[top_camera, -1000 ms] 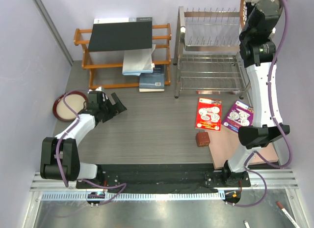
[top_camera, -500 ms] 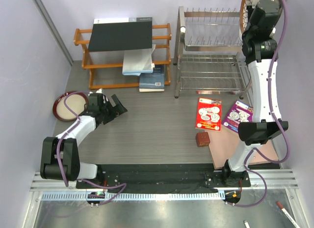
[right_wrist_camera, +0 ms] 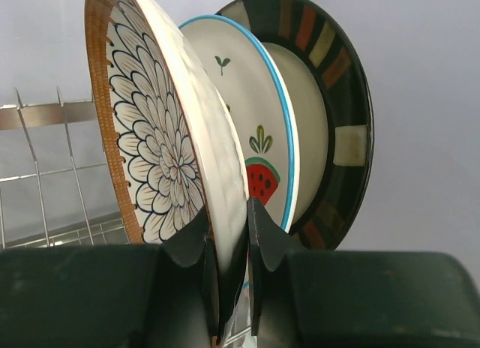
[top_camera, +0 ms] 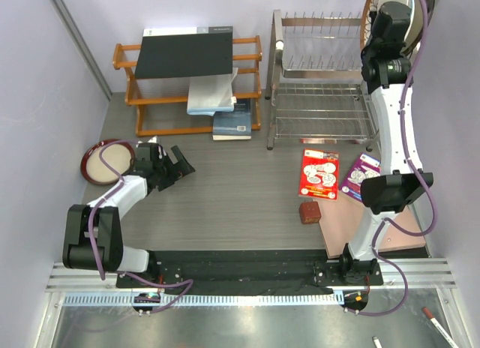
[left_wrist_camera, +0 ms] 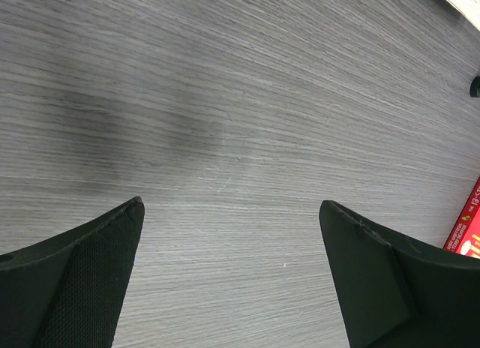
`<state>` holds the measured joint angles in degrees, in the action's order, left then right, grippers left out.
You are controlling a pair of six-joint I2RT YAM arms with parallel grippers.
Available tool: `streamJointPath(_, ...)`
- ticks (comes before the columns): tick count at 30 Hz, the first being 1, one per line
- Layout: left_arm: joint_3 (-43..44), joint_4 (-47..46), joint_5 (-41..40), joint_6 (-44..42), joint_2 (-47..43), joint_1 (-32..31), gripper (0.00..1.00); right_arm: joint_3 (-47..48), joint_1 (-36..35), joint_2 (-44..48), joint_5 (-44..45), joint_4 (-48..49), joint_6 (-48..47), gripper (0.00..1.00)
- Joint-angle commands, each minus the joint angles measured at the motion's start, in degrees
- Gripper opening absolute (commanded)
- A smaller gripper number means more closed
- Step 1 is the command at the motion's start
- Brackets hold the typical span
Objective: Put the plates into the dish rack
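Dish rack [top_camera: 322,100], grey table [top_camera: 225,205], lilac walls [top_camera: 187,7]

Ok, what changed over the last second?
The right arm moved down and slightly left at the dish rack, its right gripper shut on the petal plate. The left gripper stayed open near the maroon-rimmed plate; nothing else moved.
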<state>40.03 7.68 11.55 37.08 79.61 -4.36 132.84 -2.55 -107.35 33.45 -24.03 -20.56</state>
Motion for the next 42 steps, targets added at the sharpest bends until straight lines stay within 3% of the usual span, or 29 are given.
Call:
streamJointPath(1,1.37,-2.32,-0.74,-0.34,0.37,0.05,1.0,4.01,0.09,-0.31,5.04,6.63,1.13,0.01)
streamJointPath(13,1.63,-2.32,-1.18,-0.43,1.07,0.05,1.0,3.57,-0.79,-2.68,6.54,6.89,-0.36,0.02)
streamJointPath(15,1.72,-2.32,-1.35,-0.43,0.98,0.05,1.0,3.75,-1.14,-2.86,6.54,6.89,-0.89,0.18)
streamJointPath(16,1.8,-2.32,-1.44,-0.34,0.72,0.05,0.99,3.75,-1.49,-2.69,6.45,6.89,-0.98,0.38)
streamJointPath(17,2.24,-2.23,-1.44,-0.52,0.46,0.05,1.0,3.92,-1.58,-2.6,6.54,6.98,-1.15,0.47)
streamJointPath(19,3.29,-1.18,-1.79,-1.74,-0.25,0.23,0.99,3.84,-2.2,-1.99,6.54,7.59,-2.2,0.61)
streamJointPath(22,7.77,2.77,-2.23,-4.9,0.01,0.67,0.99,3.4,-3.25,-0.15,6.45,8.03,-3.87,0.66)
streamJointPath(27,19.17,13.57,-5.39,-11.58,1.42,1.02,1.0,0.5,-5.71,5.12,7.41,9.7,-6.24,0.68)
streamJointPath(31,25.79,18.85,-15.4,-19.73,2.3,1.98,1.0,-2.84,-7.47,10.04,8.3,11.28,-8.44,0.68)
streamJointPath(36,31.76,24.56,-18.06,-26.97,7.91,7.51,0.98,-10.29,-8.79,16.46,7.33,11.64,-6.61,0.69)
streamJointPath(39,38.18,33.16,-17.09,-26.27,15.29,11.91,0.98,-15.47,-9.67,21.55,1.37,7.27,-0.84,0.7)
streamJointPath(42,43.02,39.15,-15.95,-25.66,21.27,14.38,0.96,-24.24,-10.28,27.88,-11.26,3.66,5.59,0.7)
